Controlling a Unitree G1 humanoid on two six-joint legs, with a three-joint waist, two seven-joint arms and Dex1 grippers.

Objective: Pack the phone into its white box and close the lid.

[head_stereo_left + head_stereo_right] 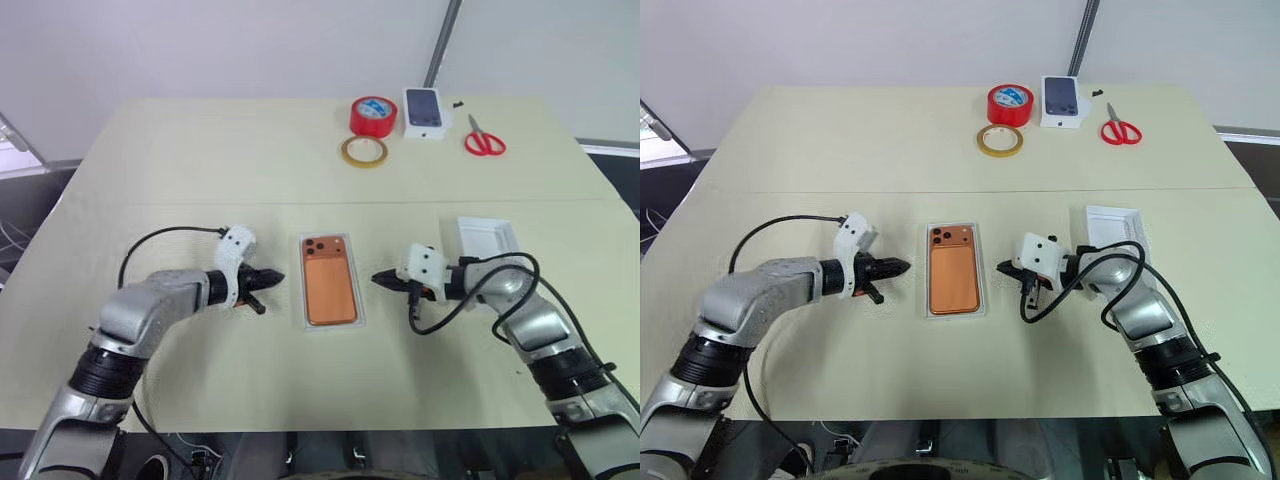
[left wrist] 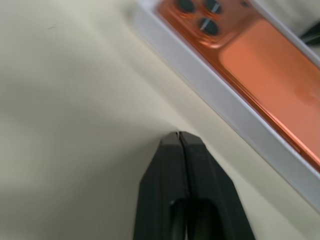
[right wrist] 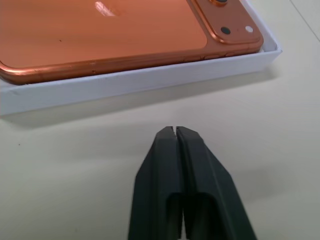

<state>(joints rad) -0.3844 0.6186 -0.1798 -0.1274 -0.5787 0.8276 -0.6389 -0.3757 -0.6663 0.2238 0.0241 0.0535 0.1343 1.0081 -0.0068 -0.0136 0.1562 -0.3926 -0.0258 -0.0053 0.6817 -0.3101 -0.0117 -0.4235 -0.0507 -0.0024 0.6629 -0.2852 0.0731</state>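
The orange phone (image 1: 330, 285) lies back up, lenses at the far end, inside the shallow white box (image 3: 150, 82) at the middle of the table. My left gripper (image 1: 278, 278) hovers just left of the box, shut and empty, its tips pointing at the box's long side. From the other side my right gripper (image 1: 378, 279) points at the box, also shut with nothing in it, a short gap from the wall. The white lid (image 1: 485, 238) lies hollow up behind my right forearm, which hides its near part.
At the far edge of the table stand a red tape roll (image 1: 373, 113), a tan tape ring (image 1: 364, 151), a small white carton printed with a dark phone (image 1: 424, 112) and red scissors (image 1: 485, 140). A black cable loops off each wrist.
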